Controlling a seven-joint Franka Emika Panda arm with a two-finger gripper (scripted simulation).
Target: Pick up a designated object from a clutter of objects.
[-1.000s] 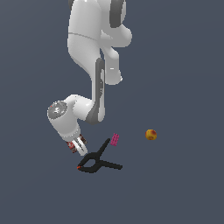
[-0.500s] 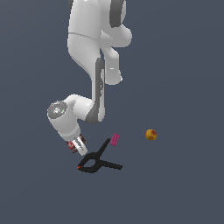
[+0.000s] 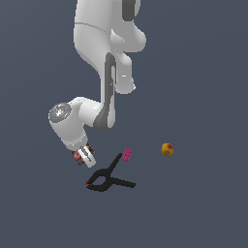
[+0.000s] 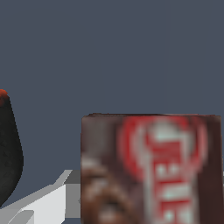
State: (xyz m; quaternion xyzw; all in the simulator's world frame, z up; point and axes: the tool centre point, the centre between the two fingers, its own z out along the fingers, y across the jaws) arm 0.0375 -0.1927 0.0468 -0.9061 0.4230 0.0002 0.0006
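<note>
The brown-red packet (image 4: 151, 170) with pale lettering and a red edge fills the near part of the wrist view, standing between my fingers; one pale finger (image 4: 48, 203) lies against its side. In the exterior view my gripper (image 3: 85, 158) points down, shut on the packet (image 3: 77, 156), just beyond the black spring clamp (image 3: 109, 180). The clamp's black body and orange tip also show in the wrist view (image 4: 8, 148). The pink studded block (image 3: 127, 154) lies by the clamp's far handle. The orange-yellow ball (image 3: 167, 149) lies towards the exterior view's right.
The white arm (image 3: 104, 58) rises above the gripper and bends over the items. The clamp, block and ball rest on a plain dark grey-blue floor (image 3: 203, 208).
The gripper with the packet has crept very slightly upward. The clamp, block and ball have not moved.
</note>
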